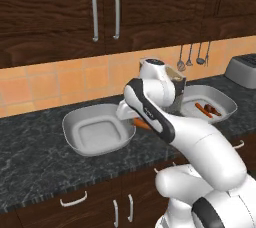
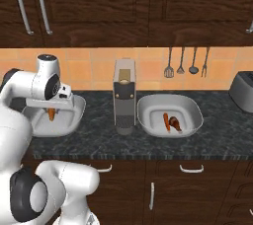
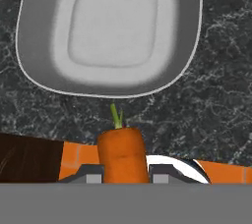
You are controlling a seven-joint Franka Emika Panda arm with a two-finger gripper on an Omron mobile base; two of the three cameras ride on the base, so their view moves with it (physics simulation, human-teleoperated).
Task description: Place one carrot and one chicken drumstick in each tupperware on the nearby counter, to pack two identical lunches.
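One tupperware (image 2: 190,109) at our 3 o'clock already holds a carrot (image 2: 166,122) and a drumstick (image 2: 175,123). We carry the second carrot (image 3: 122,154), pinched between the gripper (image 3: 123,175) jaws, beside the empty tupperware (image 3: 39,66) on the counter (image 3: 216,110); its drumstick remains.

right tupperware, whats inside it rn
The right tupperware holds one carrot and one brown chicken drumstick, lying side by side on its floor. In the left base view the arm covers its near left part, so that corner is hidden there.
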